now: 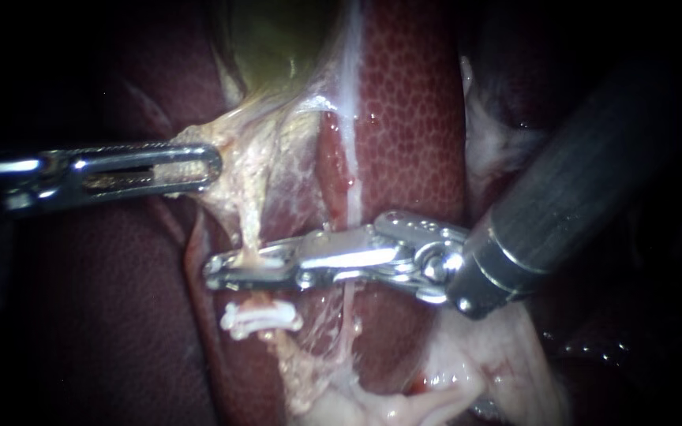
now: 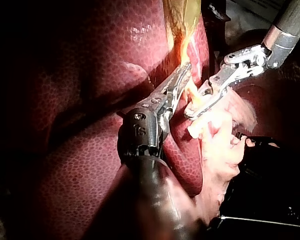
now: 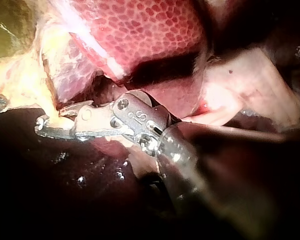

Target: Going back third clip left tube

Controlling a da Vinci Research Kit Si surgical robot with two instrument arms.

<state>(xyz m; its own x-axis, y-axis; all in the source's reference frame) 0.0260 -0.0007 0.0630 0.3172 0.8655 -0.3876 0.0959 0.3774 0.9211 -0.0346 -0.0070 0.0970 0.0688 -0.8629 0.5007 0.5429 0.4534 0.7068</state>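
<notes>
The left tube (image 1: 248, 229) runs as a pale strand from the gallbladder (image 1: 278, 39) down across the dark red liver (image 1: 412, 118). My right instrument (image 1: 226, 274) reaches in from the right. Its jaws stand slightly apart, with the tube crossing between them. Just below them a white clip (image 1: 260, 315) sits across the tube. My left instrument (image 1: 195, 166) comes in level from the left, its windowed jaws shut on pale tissue (image 1: 234, 150) beside the gallbladder's neck. The left wrist view shows both instruments' jaws, left (image 2: 182, 75) and right (image 2: 195, 111), close together at the tube.
A thinner pale strand (image 1: 349, 229) runs down the liver to the right of the tube. Loose whitish tissue (image 1: 467, 371) lies under the right instrument's shaft (image 1: 578, 181). Liver lobes (image 1: 96, 315) surround the field.
</notes>
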